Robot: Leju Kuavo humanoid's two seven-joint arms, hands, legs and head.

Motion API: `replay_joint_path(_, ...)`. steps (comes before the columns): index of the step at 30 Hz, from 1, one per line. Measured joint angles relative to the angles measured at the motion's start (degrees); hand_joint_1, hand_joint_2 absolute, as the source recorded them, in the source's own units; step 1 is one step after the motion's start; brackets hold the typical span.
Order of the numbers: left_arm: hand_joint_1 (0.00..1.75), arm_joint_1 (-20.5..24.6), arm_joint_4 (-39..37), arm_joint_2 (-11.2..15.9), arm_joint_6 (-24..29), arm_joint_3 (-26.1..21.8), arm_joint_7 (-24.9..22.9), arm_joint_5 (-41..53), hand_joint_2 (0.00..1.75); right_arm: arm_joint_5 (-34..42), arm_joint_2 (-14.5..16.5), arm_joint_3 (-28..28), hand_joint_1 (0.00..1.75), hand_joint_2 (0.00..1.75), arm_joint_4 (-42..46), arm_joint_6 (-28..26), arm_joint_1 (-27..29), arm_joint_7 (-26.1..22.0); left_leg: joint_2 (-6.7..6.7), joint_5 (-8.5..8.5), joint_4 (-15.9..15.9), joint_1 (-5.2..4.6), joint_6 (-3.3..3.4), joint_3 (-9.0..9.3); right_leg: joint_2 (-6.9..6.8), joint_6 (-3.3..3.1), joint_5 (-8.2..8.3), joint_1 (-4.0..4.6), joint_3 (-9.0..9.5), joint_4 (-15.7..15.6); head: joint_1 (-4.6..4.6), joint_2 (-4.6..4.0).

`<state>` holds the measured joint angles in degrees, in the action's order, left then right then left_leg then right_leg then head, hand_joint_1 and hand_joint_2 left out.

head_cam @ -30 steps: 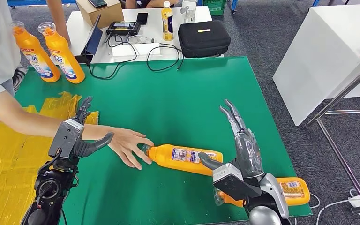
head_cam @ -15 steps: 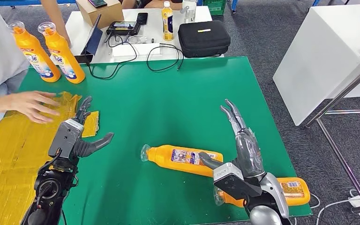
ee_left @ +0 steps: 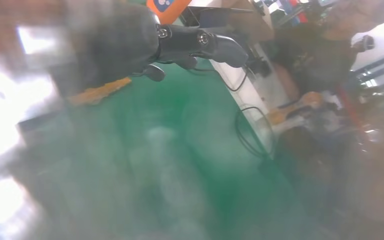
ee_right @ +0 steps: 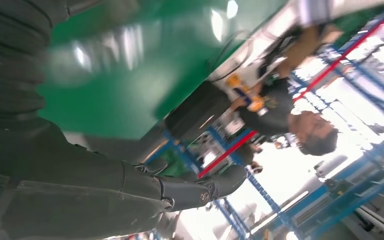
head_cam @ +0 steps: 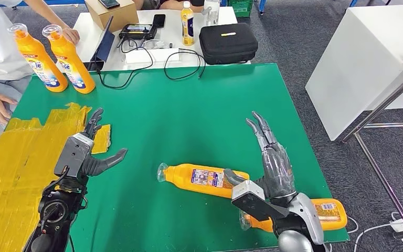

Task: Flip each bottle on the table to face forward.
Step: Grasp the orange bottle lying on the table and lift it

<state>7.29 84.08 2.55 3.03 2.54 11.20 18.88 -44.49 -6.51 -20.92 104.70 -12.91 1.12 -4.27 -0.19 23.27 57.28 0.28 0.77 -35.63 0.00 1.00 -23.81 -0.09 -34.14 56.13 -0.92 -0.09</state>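
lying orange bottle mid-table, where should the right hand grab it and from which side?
Probably across the labelled body of the lying orange bottle, from above. It lies flat on the green table, clear cap toward the robot's left, base next to the right hand, which hangs open beside it. The body is the widest, flattest part and nearest that hand; the neck narrows and lies farther off.

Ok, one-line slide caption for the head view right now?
Both open hands, left and right, hover over the green table; a capped orange plastic bottle lies beside the right hand.
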Motion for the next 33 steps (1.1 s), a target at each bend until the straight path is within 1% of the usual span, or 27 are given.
replay_joint_path(4, 0.0, 0.8, -0.3, -0.1, -0.69, 0.0, -0.38, 0.05, 1.75, -7.12, -2.08, -1.32, 0.0, 1.75, -3.68, 6.74, -3.82, 4.8, 0.01, -0.02, 0.01, 0.0, 0.01, 0.01, 0.01, 0.0, 0.02, 0.0, 0.01, 0.0, 0.0, 0.0)
replay_joint_path(7, 0.0, 2.31, -1.27, -0.28, -1.19, 0.06, -0.38, -0.08, 1.75, -7.9, -3.62, -3.61, 0.0, 1.75, -8.76, 12.04, -8.24, 5.08, 0.01, -0.07, 0.01, 0.0, 0.05, 0.02, 0.0, 0.01, 0.04, 0.0, 0.03, 0.0, 0.0, 0.0)
replay_joint_path(9, 0.0, 3.61, -2.43, -0.41, -1.53, 0.28, -0.38, -0.5, 1.75, -7.58, -3.56, -5.73, 0.0, 1.75, -13.23, 13.89, -11.28, 4.69, 0.01, -0.1, 0.02, 0.0, 0.06, 0.03, 0.0, 0.01, 0.05, 0.0, 0.04, 0.01, -0.01, 0.0)
replay_joint_path(13, 0.0, 5.51, -4.6, -0.74, -1.63, 0.81, -0.38, -1.08, 1.75, -7.4, -2.25, -10.34, 0.0, 1.75, -20.83, 13.29, -15.35, 4.8, 0.01, -0.13, 0.02, 0.01, 0.05, 0.04, 0.0, 0.01, 0.05, 0.01, 0.03, 0.02, -0.04, 0.0)
replay_joint_path(17, 0.0, 5.92, -5.59, -0.83, -1.61, 0.9, -0.35, -1.13, 1.75, -6.6, -1.92, -12.71, 0.0, 1.75, -23.83, 12.96, -16.96, 5.01, 0.01, -0.1, 0.02, 0.01, 0.03, 0.02, 0.0, 0.01, 0.03, 0.01, 0.01, 0.03, -0.03, -0.01)
replay_joint_path(24, 0.0, 6.23, -6.54, -0.84, -1.45, 0.9, -0.27, -1.33, 1.75, -5.44, -0.74, -15.43, 0.0, 1.75, -25.45, 11.9, -17.31, 4.14, 0.01, -0.06, 0.02, 0.0, 0.02, -0.01, 0.0, 0.0, 0.01, 0.0, -0.02, 0.01, -0.03, 0.0)
replay_joint_path(30, 0.0, 6.28, -6.9, -0.84, -1.45, 0.9, -0.25, -1.57, 1.75, -4.36, -0.06, -16.46, 0.0, 1.75, -25.56, 10.47, -17.2, 3.6, 0.01, -0.07, 0.02, 0.0, 0.02, 0.0, 0.0, -0.01, 0.02, 0.0, -0.02, 0.01, -0.04, -0.01)
replay_joint_path(33, 0.0, 6.34, -7.05, -0.84, -1.42, 0.9, -0.21, -1.69, 1.75, -2.64, 0.22, -17.22, 0.0, 1.75, -25.48, 10.6, -17.06, 2.56, 0.01, -0.07, 0.02, 0.0, 0.02, 0.01, 0.0, -0.01, 0.02, 0.0, -0.02, 0.01, -0.04, 0.0)
